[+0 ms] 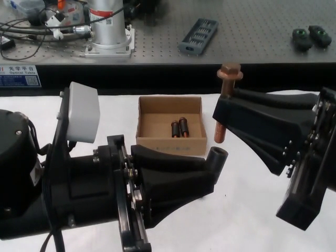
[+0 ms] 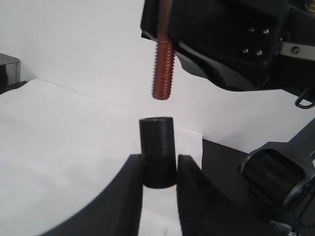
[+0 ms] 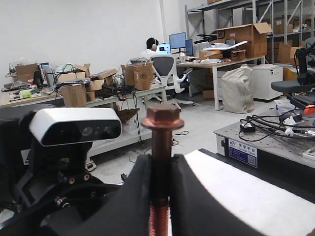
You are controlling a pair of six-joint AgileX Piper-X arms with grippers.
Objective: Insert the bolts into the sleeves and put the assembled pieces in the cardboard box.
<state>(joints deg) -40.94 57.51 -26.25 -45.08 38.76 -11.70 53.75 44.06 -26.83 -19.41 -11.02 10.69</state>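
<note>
1. The bolt [image 1: 219, 131] is copper-coloured. It stands straight up, with its head on top and its screw end at the bottom.
2. The right gripper [image 3: 160, 196] is shut tight on the bolt. It pinches the shaft below the head, with one finger on each side.
3. The sleeve [image 2: 157, 147] is a short black tube. It stands up with its open hole facing up.
4. The left gripper [image 2: 158, 172] is shut on the lower part of the sleeve and holds it between its two fingers.
5. The tip of the bolt hangs right above the hole of the sleeve. They do not touch, and there is a small gap between them.
6. The cardboard box [image 1: 170, 144] sits on the white cloth [image 1: 252, 210], just behind the two grippers. Its top is open.
7. Two assembled pieces [image 1: 179, 128] lie side by side inside the box, near the middle.
8. Farther back is a grey metal table [image 1: 252, 31] full of little holes. On it are a grey tray [image 1: 198, 35], two dark knobs [image 1: 312, 37] and a silver post [image 1: 107, 23].
</note>
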